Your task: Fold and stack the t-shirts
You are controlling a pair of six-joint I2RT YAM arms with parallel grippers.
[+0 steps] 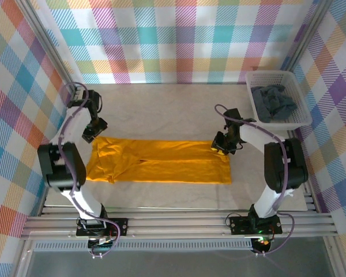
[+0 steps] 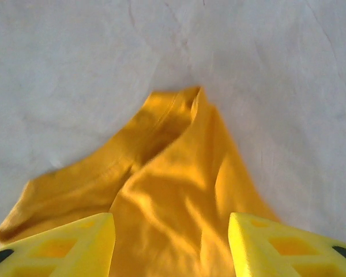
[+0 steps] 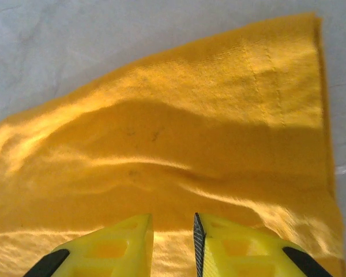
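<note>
Bare table [image 1: 161, 109] lies open beyond the mustard-orange shirt [image 1: 161, 163]; basket [image 1: 277, 104] blocks the far-right corner.

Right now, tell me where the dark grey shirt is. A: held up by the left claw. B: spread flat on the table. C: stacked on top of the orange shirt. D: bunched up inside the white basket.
D: the dark grey shirt lies crumpled inside the white basket at the table's far right corner, apart from the orange shirt.

Shirt: mustard-orange t-shirt [image 2: 179, 190], folded into a long strip on the pale tabletop [image 2: 75, 57].
Left gripper [image 2: 172, 239]: yellow fingers [image 2: 63, 242] spread apart, flanking the t-shirt's near cloth.
</note>
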